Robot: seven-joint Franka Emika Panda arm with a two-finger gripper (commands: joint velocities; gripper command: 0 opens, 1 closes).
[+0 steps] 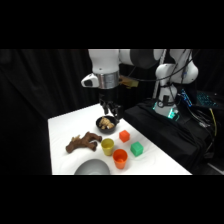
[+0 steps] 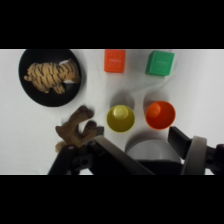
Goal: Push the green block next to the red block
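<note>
Green block squarely beside red block (apart)

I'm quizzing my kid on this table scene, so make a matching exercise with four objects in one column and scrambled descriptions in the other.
Things:
1. green block
2. red block
3. yellow cup
4. black bowl

Descriptions:
A. holds a striped tiger toy
B. stands beside the orange cup
C. cube lying apart from the red-orange one
D. cube between the bowl and the green cube in the wrist view

Pairs: 1-C, 2-D, 3-B, 4-A

Side oblique; wrist overhead, nearer.
</note>
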